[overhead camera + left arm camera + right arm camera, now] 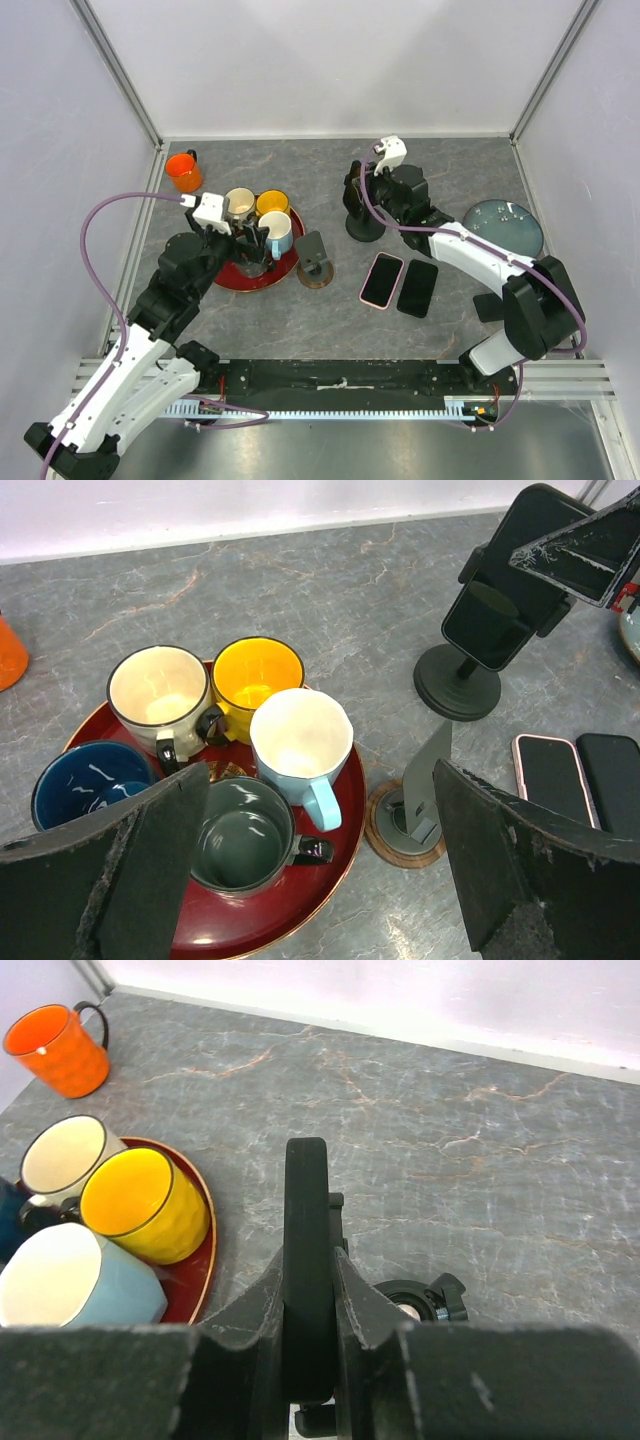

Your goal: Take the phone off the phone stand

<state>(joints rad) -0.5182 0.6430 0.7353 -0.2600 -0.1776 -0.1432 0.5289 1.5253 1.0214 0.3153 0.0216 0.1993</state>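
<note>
Overhead plus wrist views; common phone stand (pixel 364 229)

black phone (pixel 306 1260), orange mug (pixel 58 1050), grey marbled table (pixel 450 1130)

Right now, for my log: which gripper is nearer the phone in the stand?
Right. The right gripper clamps the phone; the left gripper hovers open over the mug tray, well aside.

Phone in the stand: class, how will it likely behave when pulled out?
The phone looks stiff, a thin slab. Its smooth edges might slip in the right gripper. The stand clamps it on a narrow stem, so pulling may tip both.
</note>
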